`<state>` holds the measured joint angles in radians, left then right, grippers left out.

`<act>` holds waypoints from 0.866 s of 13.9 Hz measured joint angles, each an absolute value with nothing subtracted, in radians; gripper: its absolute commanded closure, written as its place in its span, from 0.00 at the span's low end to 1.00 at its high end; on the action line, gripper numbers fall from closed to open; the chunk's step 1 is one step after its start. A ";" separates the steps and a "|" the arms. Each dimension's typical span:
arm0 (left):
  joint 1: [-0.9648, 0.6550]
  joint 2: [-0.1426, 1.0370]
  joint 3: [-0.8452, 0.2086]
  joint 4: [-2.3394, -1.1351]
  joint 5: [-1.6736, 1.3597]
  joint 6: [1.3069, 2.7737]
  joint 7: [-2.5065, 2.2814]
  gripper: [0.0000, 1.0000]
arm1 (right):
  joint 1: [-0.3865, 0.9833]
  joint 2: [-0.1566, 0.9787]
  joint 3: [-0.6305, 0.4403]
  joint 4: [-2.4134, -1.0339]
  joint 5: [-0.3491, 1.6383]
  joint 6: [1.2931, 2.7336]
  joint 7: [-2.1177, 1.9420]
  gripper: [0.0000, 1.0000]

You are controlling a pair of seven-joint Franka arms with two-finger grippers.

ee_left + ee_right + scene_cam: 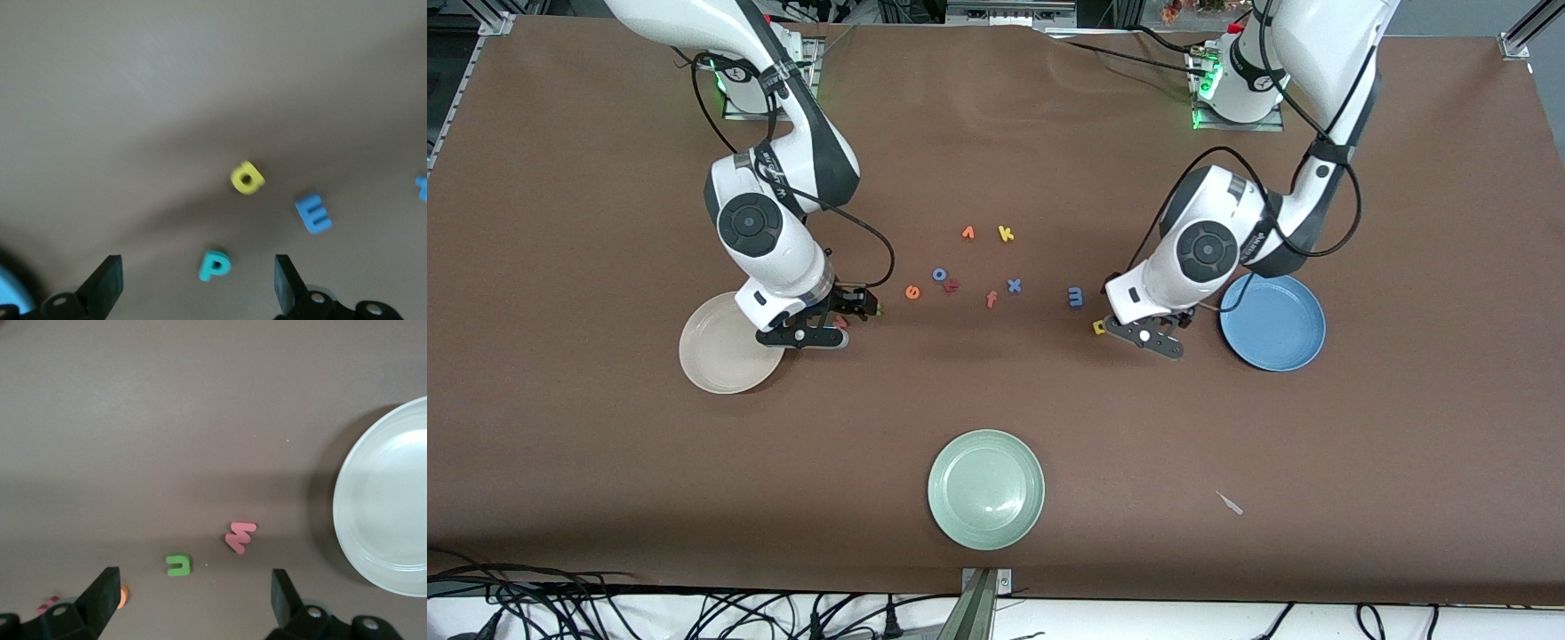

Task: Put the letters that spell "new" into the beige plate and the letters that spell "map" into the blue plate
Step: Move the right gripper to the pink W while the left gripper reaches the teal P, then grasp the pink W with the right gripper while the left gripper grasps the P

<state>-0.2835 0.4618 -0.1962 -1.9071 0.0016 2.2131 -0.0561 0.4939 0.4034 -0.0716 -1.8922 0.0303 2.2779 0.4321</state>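
Observation:
My left gripper (1152, 331) hangs open low over the table beside the blue plate (1303, 351). A teal letter (214, 265) lies below its fingers, untouched. The yellow letter (247, 178) and the blue m (312, 213) lie just past it. My right gripper (834, 318) is open too, well above the table beside the beige plate (703, 364). The green n (178, 565) and the pinkish-red w (240, 537) lie ahead of its fingers. The orange e (122, 595) shows partly at one fingertip. Both plates hold nothing.
A pale green plate (985, 444) sits nearest the front camera. Between the grippers lie an orange v (967, 233), a yellow k (1006, 234), a blue x (1014, 285), a pinkish f (991, 300) and a blue ring-shaped letter (940, 274).

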 measured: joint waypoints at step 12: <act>-0.287 0.439 -0.211 -2.144 0.002 2.431 -0.056 0.41 | 0.448 0.470 -0.108 -2.021 0.129 2.509 0.440 0.01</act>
